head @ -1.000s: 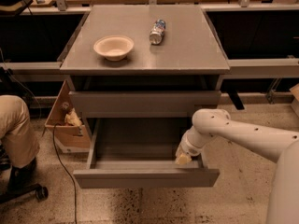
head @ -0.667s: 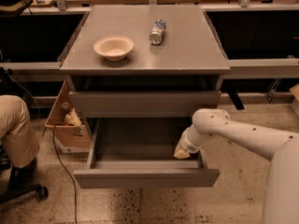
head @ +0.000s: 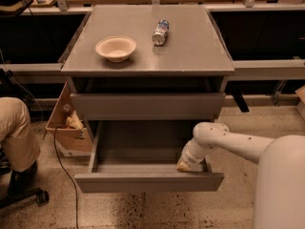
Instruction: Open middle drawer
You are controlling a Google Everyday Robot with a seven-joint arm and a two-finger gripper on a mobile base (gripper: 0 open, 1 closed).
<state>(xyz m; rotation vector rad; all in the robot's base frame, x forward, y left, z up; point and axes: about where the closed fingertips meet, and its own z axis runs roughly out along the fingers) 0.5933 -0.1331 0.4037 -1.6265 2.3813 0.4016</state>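
The middle drawer (head: 143, 182) is pulled far out of the cabinet, toward the camera. Its flat grey front hangs out over the floor. You can see its plain grey inside, and there is nothing in it.

The gripper (head: 187, 164) is down in the drawer's right front corner. It sits just behind the front panel and next to the right side wall. It looks like it touches the drawer there, but I cannot tell if the gripper is wide or narrow. The white arm (head: 238, 142) comes in from the right and bends down over the drawer's edge.

Above the open drawer, the top drawer front (head: 147, 106) is shut. On the cabinet top (head: 200, 51) sit a pale bowl (head: 116, 48) and a can (head: 160, 31) lying on its side, a little apart. A cardboard box (head: 66, 128) stands on the floor to the left of the cabinet. A person's leg (head: 16, 132) shows at the left edge.

I think the pulling step is about to start, because the gripper is down at the drawer's front. The next move is likely to pull the drawer further out. It should not push the drawer back in.
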